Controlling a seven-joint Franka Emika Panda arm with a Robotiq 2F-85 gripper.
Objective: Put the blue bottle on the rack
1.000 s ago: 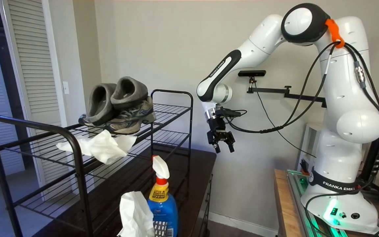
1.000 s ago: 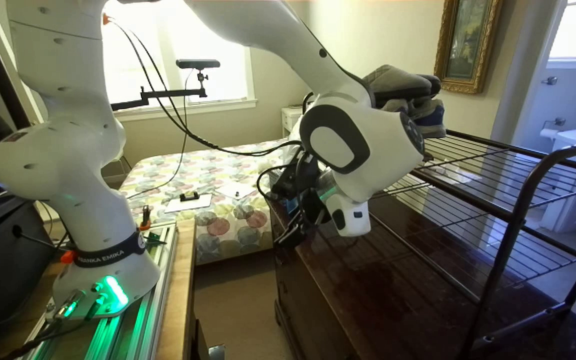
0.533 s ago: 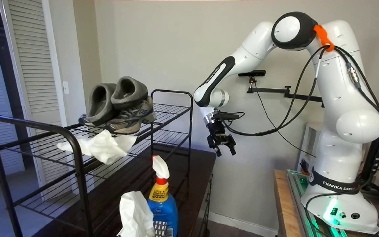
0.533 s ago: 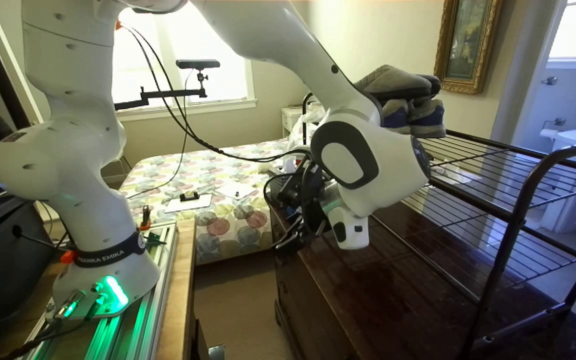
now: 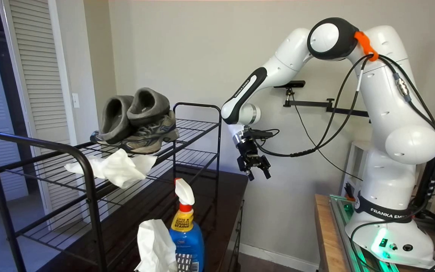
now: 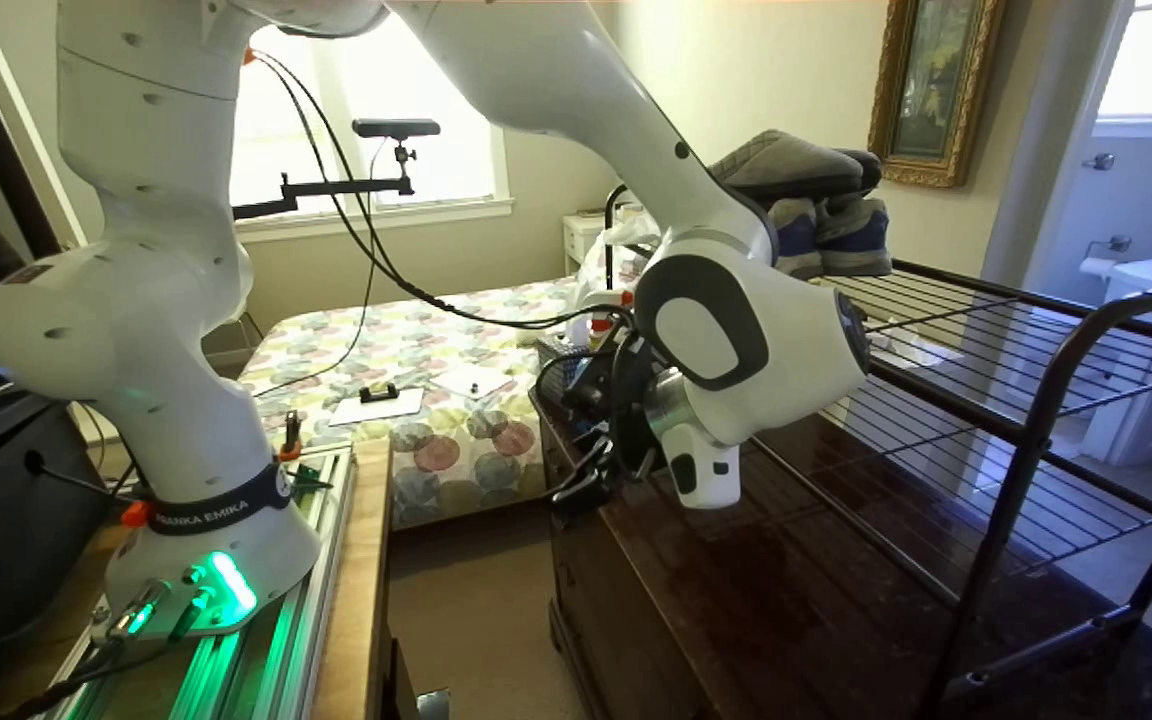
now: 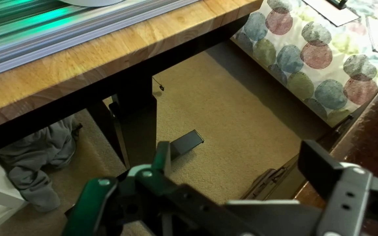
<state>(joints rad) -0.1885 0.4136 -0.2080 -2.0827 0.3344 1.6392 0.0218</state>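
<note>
Bedroom, dark wood surface point(image 5: 230, 192) with a black wire rack point(image 5: 91, 189) standing on it. The blue bottle point(image 5: 188, 240) is off the rack, near one end of it; its foot is cut off in an exterior view, so can't tell exactly what it sits on. Hand point(image 5: 259, 176) is apart from it, fingers spread wide, nothing held, just floor point(image 7: 228, 105) between them in the wrist view. Handling, my guess: stiff plastic, not fragile, light if near empty and heavier if full; can't read the fill level. Smooth sides may slip and the tall trigger head makes it tippy. I'd grip it square across the yellow-labelled neck or the shoulder just below, medium squeeze, and stay off the white trigger: it could twist or squirt. A white sheet point(image 5: 155, 247) overlaps the lower part in that view and might get pinched, so approach from the side away from it. Counts: one blue bottle; one rack, two grid shelves that I can make out; two gray slippers point(image 5: 147, 107) stacked on two sneakers point(image 5: 153, 134), all on the top shelf; two white sheets, one by the bottle and one crumpled on the top shelf; one robot arm point(image 5: 381, 100); one bed point(image 6: 436, 345) with a dotted cover; one gold-framed picture point(image 6: 931, 90) on the wall.
</note>
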